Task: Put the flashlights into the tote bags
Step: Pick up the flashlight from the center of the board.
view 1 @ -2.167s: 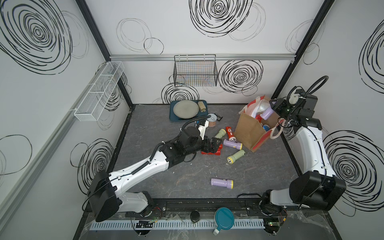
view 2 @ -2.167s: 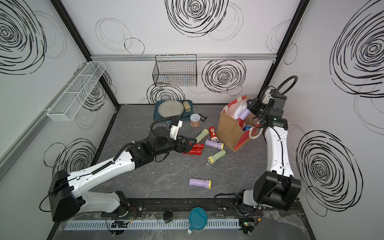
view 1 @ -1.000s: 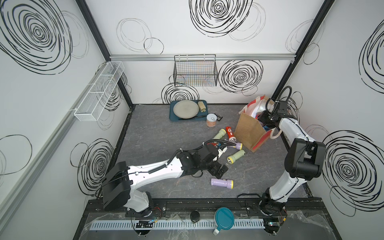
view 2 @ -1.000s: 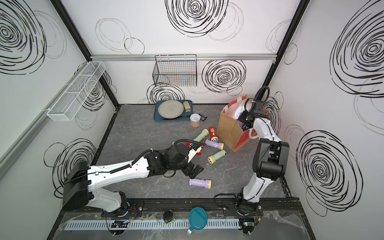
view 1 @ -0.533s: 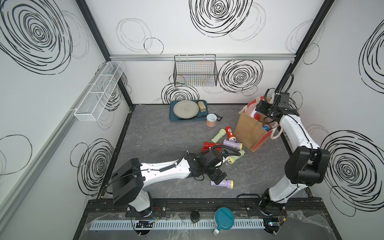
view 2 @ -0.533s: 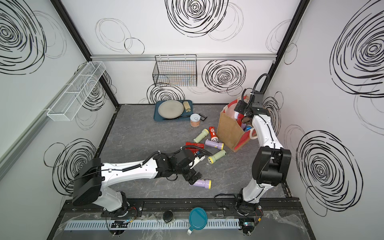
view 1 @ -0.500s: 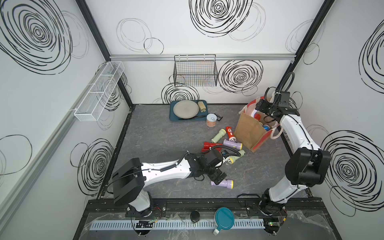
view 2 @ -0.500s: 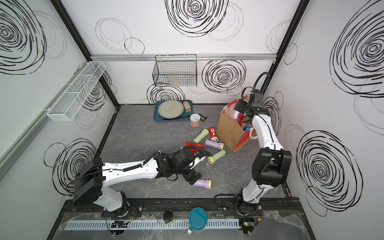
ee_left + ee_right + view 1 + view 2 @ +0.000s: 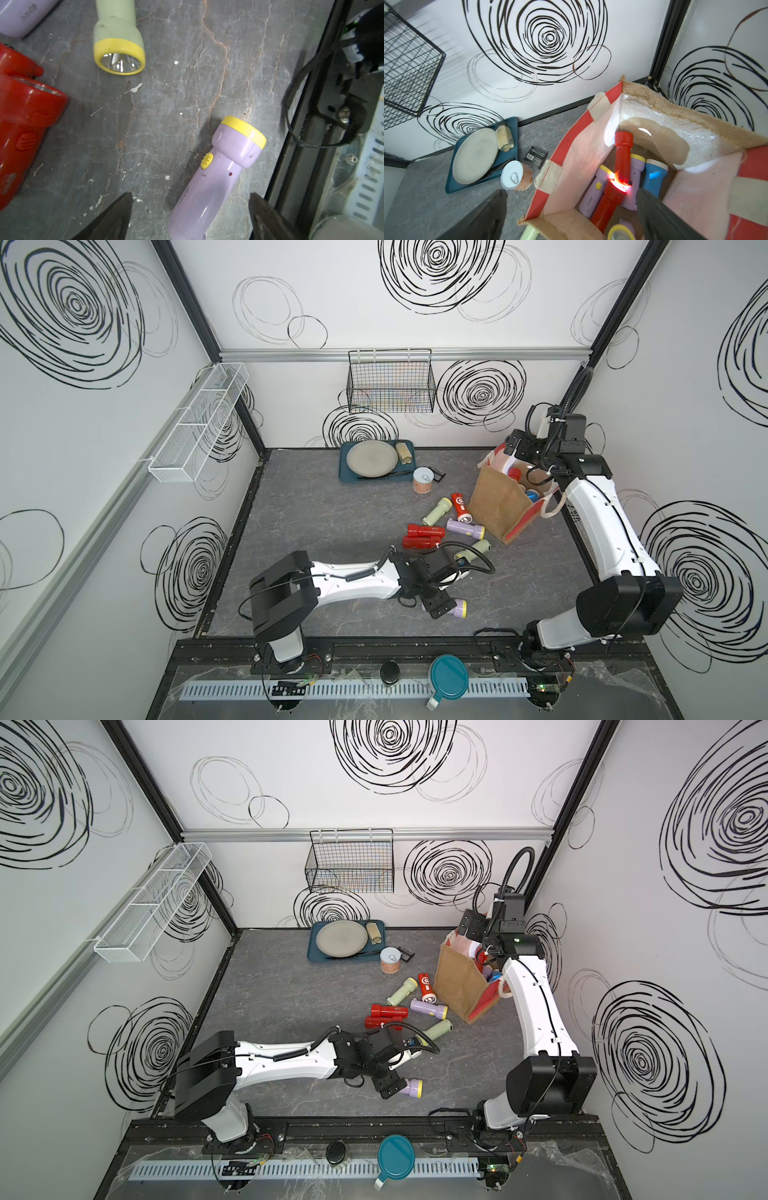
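A lilac flashlight (image 9: 218, 176) with a yellow head lies near the table's front edge, seen in both top views (image 9: 455, 608) (image 9: 411, 1088). My left gripper (image 9: 190, 196) is open and straddles its handle, with a gap on each side. The brown jute tote bag (image 9: 498, 506) (image 9: 654, 116) stands at the right. It holds red (image 9: 624, 158), lilac and blue (image 9: 654, 178) flashlights, one of them lit. My right gripper (image 9: 571, 192) hangs open and empty over the bag's mouth (image 9: 519, 445). Two red (image 9: 422, 537), a lilac (image 9: 465, 529), two pale green (image 9: 436, 510) and an orange-red flashlight (image 9: 460, 506) lie loose left of the bag.
A teal tray (image 9: 345, 472) with a plate sits at the back, with a white-lidded tin (image 9: 423, 480) and a small black item (image 9: 438, 476) beside it. A black wire basket (image 9: 390, 381) hangs on the back wall. A white wire shelf (image 9: 195, 427) hangs on the left wall.
My left gripper has swung from the red flashlights toward the front and come down astride the lilac one. My right gripper has opened and lifted from inside the bag to above its rim.
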